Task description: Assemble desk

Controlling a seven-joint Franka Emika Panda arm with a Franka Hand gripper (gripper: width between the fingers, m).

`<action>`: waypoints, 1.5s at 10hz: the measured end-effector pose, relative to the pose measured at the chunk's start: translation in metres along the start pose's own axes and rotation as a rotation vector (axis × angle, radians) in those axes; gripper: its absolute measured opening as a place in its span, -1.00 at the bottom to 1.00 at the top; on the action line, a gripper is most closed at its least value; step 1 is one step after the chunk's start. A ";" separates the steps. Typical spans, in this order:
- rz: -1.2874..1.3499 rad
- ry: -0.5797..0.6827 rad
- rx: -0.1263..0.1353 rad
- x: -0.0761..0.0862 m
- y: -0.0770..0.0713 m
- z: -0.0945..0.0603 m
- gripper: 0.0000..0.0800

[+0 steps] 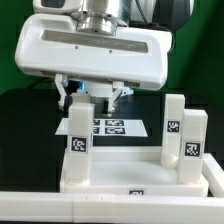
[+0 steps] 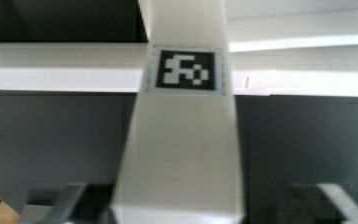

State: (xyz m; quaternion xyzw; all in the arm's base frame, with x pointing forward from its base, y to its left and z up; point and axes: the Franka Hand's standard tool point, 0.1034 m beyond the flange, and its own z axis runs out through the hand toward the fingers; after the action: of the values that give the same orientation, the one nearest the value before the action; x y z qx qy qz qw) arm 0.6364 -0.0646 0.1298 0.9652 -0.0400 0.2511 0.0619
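The desk's white tabletop (image 1: 120,165) lies flat at the front of the table. A white square leg (image 1: 78,140) with a black-and-white tag stands upright at its corner on the exterior view's left. My gripper (image 1: 93,97) hangs over the top of this leg, one finger on each side. In the wrist view the leg (image 2: 186,140) runs between the two fingers (image 2: 69,202), with a dark gap on both sides, so the gripper is open and holds nothing. Two more tagged legs (image 1: 190,145) stand upright on the exterior view's right.
The marker board (image 1: 112,127) lies flat on the black table behind the tabletop, between the left and right legs. The gripper's wide white body (image 1: 95,50) fills the upper part of the exterior view. A separate white bar (image 1: 60,205) runs along the bottom.
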 end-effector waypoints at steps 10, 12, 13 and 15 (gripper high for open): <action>0.014 -0.050 0.017 0.010 0.015 -0.014 0.62; 0.018 -0.199 0.055 0.001 0.010 -0.008 0.62; 0.019 -0.264 0.068 0.001 0.011 -0.006 0.62; 0.015 -0.428 0.101 0.000 0.009 -0.004 0.62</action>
State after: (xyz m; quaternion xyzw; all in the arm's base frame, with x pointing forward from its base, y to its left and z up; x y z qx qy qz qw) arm 0.6333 -0.0733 0.1337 0.9980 -0.0466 0.0428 0.0018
